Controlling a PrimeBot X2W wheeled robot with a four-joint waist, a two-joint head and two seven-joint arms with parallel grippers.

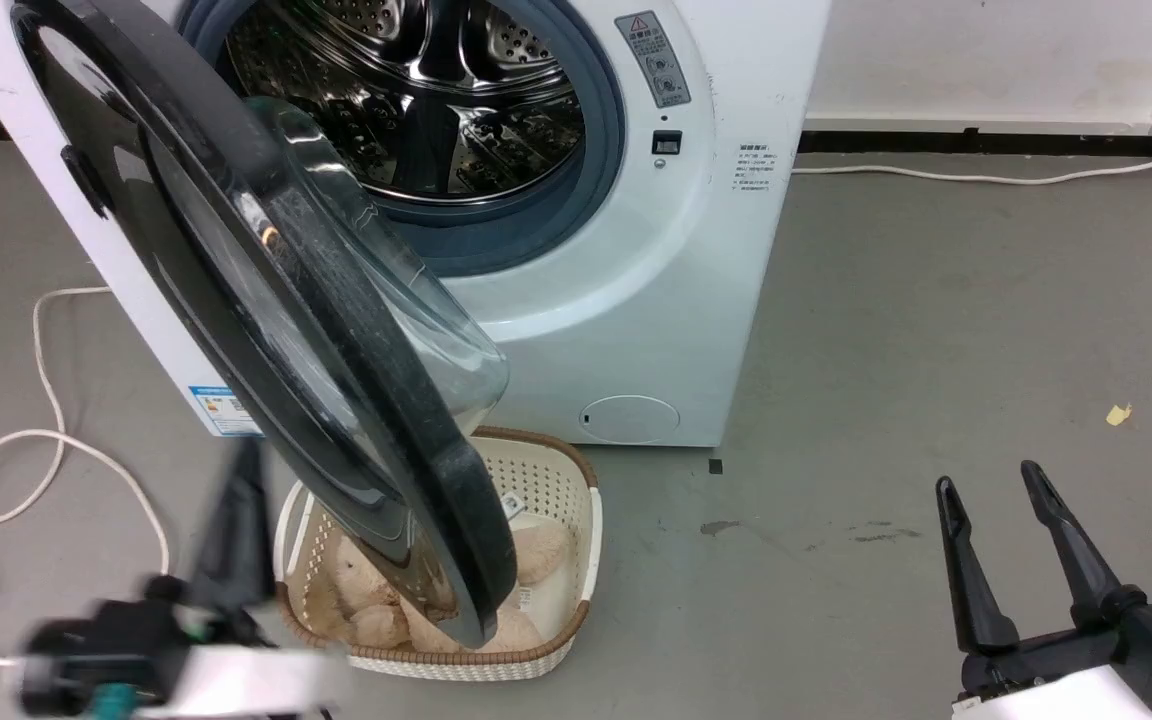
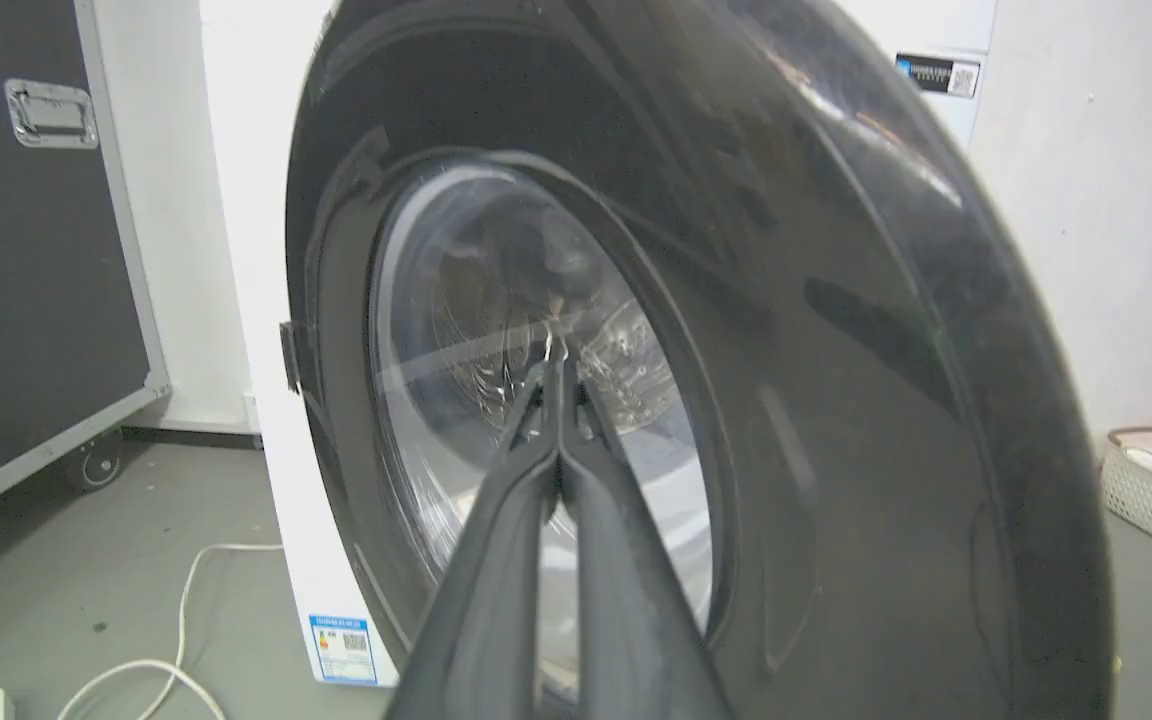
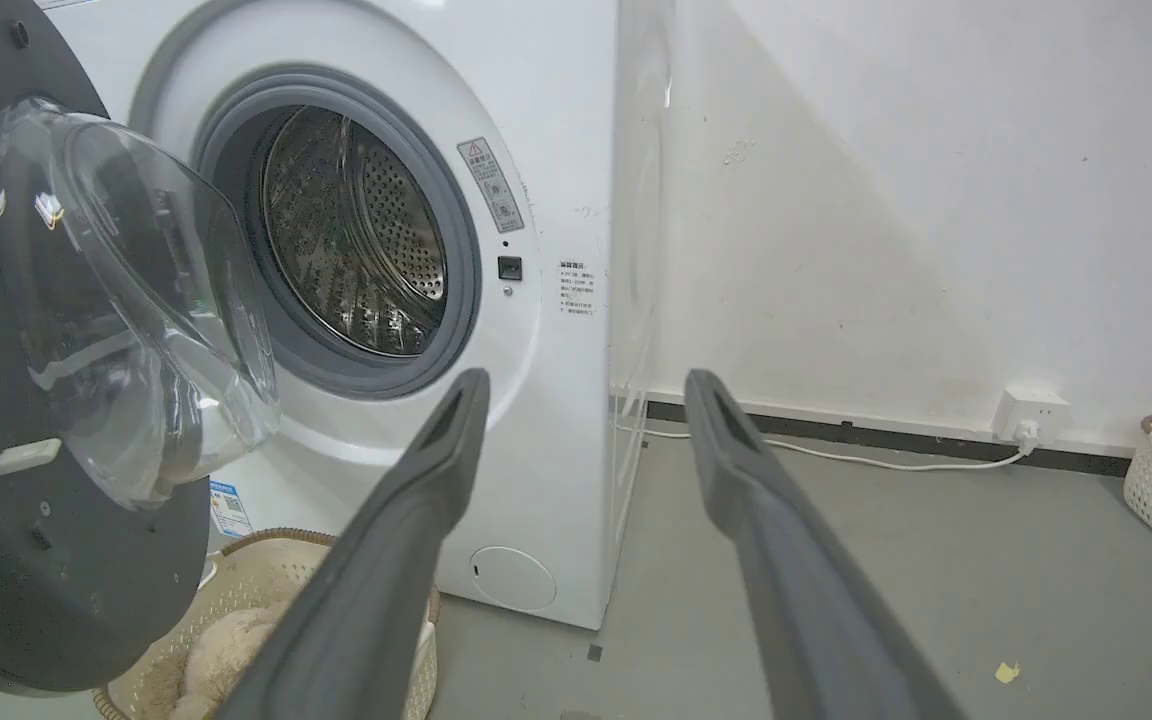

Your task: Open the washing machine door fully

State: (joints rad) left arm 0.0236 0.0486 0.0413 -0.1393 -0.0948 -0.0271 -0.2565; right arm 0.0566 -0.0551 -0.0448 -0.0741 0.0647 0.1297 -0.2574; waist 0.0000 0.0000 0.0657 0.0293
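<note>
Washing machine door [image 1: 336, 330]: glossy black rim, clear glass bowl. Machine body [image 1: 636, 300]: white. Drum [image 1: 416, 90]: bright steel, dotted perforations. Ring [image 1: 604, 130] around it: grey-blue. Basket [image 1: 556, 480], 6 o'clock of door: cream lattice, brown woven rim. Floor [image 1: 936, 350]: grey, with a yellow scrap [image 1: 1119, 413] at 4 o'clock of machine.

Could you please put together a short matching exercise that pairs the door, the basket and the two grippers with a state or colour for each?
Things
1. washing machine door
2. left gripper
3. right gripper
4. basket

States or colours
A. fingers spread apart
B. cream, with a brown rim
C. swung partly open
D. fingers pressed together

Pairs: 1-C, 2-D, 3-A, 4-B
</note>
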